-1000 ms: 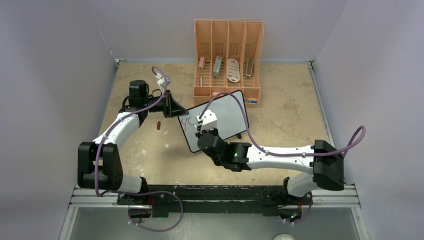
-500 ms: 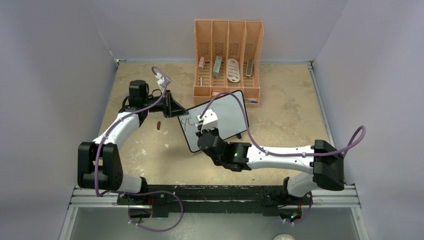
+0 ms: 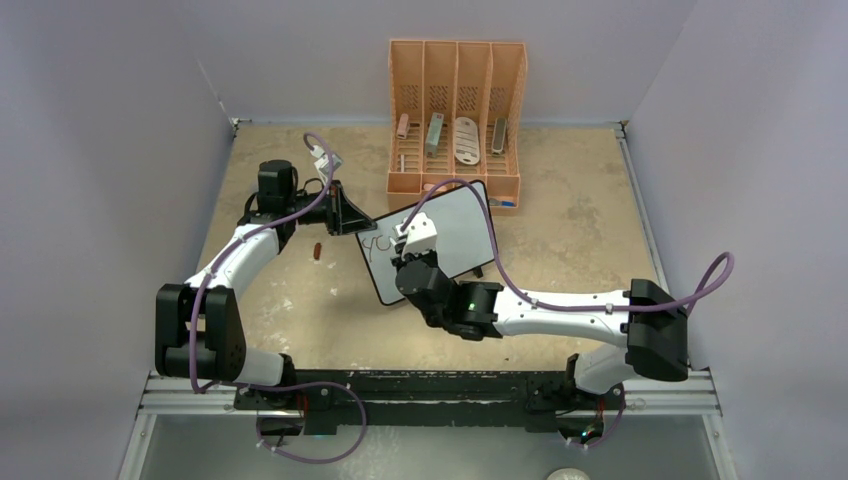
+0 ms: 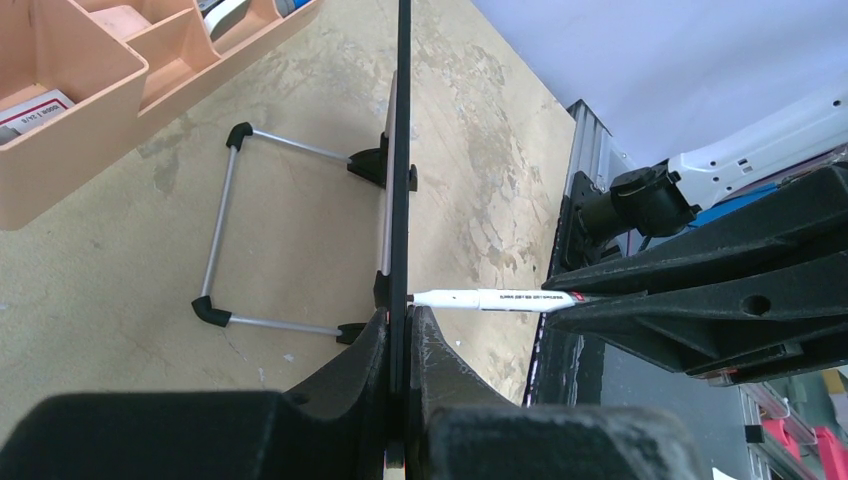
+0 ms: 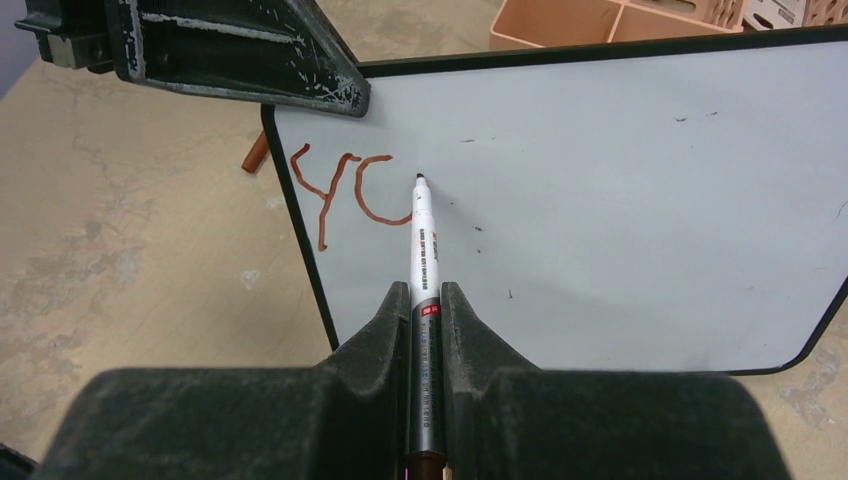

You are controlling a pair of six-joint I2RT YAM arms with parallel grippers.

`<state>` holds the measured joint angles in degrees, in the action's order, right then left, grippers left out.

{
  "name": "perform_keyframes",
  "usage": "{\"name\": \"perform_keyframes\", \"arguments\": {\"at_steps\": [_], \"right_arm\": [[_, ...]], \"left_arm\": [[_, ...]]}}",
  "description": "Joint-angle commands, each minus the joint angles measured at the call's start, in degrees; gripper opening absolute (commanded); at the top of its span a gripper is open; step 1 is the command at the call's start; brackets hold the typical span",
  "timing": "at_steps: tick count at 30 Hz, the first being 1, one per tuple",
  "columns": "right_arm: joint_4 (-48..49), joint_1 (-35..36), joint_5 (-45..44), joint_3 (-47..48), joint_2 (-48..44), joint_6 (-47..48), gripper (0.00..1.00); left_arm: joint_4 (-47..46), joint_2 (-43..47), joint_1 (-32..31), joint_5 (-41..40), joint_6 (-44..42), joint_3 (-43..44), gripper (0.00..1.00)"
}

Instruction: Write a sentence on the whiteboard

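Observation:
The whiteboard (image 3: pixel 462 222) stands tilted on its wire stand, black-framed, in front of the orange organizer. My left gripper (image 4: pixel 400 320) is shut on the board's edge at its upper left corner (image 3: pixel 362 226). My right gripper (image 5: pixel 427 295) is shut on a white-and-grey marker (image 5: pixel 424 240); in the top view this gripper (image 3: pixel 400 260) is low over the board. The marker tip touches the board just right of the sentence's first red-brown letters (image 5: pixel 345 190), a "y" and an open "c"-like curve. The left wrist view shows the marker (image 4: pixel 490 298) meeting the board edge-on (image 4: pixel 402 150).
The orange organizer (image 3: pixel 456 110) with several small items stands right behind the board. A red-brown marker cap (image 3: pixel 317 250) lies on the table left of the board. The board's wire stand (image 4: pixel 225 230) reaches back toward the organizer. Grey walls enclose the table.
My right gripper has shifted slightly up the board with the marker, tip still on the surface. The left arm and the board have stayed put.

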<state>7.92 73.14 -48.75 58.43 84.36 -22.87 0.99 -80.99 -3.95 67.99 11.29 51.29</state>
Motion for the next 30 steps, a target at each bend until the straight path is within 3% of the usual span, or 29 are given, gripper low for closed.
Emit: {"name": "perform_keyframes", "arguments": {"at_steps": [1,30], "right_arm": [[3.68,-0.63,-2.42,2.87,0.02,1.43,0.0],[4.69,-0.57,3.17,3.2,0.15,2.88,0.0]], "left_arm": [[-1.13,0.33,-0.55,2.41,-0.92,2.11,0.0],[-1.09,0.33,-0.56,1.76,-0.92,2.17,0.0]]}}
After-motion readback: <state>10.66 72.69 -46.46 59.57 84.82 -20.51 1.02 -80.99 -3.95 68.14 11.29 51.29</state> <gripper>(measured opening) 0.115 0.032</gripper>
